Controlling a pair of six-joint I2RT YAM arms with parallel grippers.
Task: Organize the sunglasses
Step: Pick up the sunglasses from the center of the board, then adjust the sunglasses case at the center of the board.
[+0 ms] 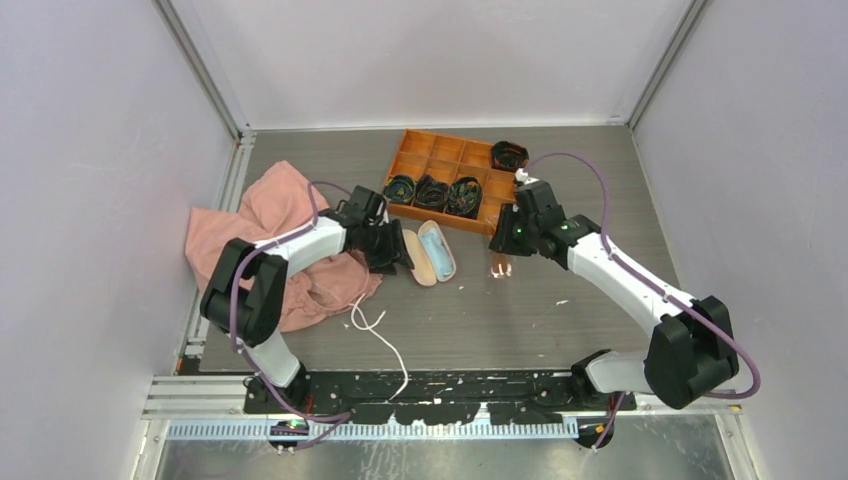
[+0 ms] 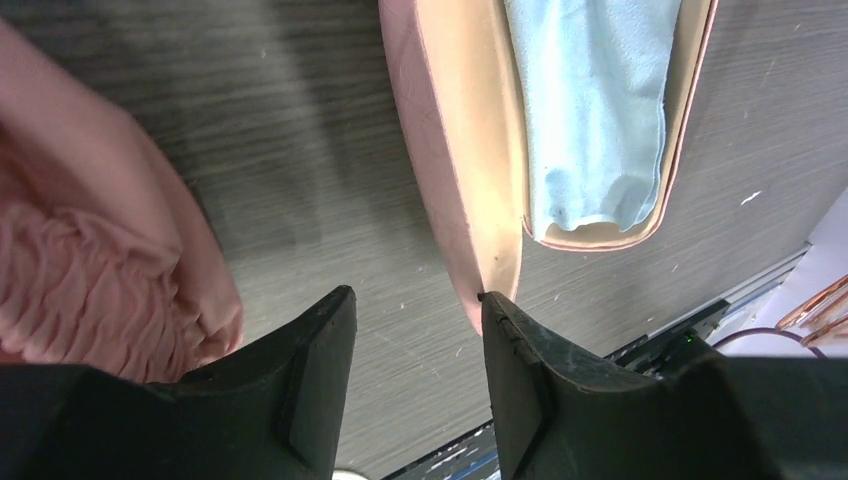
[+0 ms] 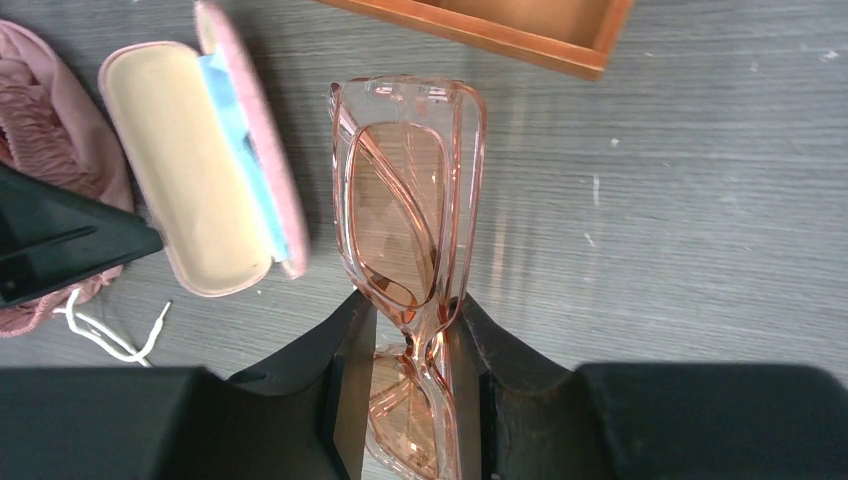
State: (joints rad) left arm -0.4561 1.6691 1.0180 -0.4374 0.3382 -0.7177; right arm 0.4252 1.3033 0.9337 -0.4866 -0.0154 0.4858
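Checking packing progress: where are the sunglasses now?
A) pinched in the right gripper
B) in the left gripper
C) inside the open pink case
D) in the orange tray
A: the right wrist view shows the sunglasses clamped in the right gripper, the open case holding only a blue cloth.

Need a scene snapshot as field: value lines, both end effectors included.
sunglasses: folded, clamped in right end effector
right end effector: shut on sunglasses
left end effector: open, nothing between the fingers, at the case's edge
case: open on the table, blue cloth inside
tray: orange, behind the case, dark items in some compartments
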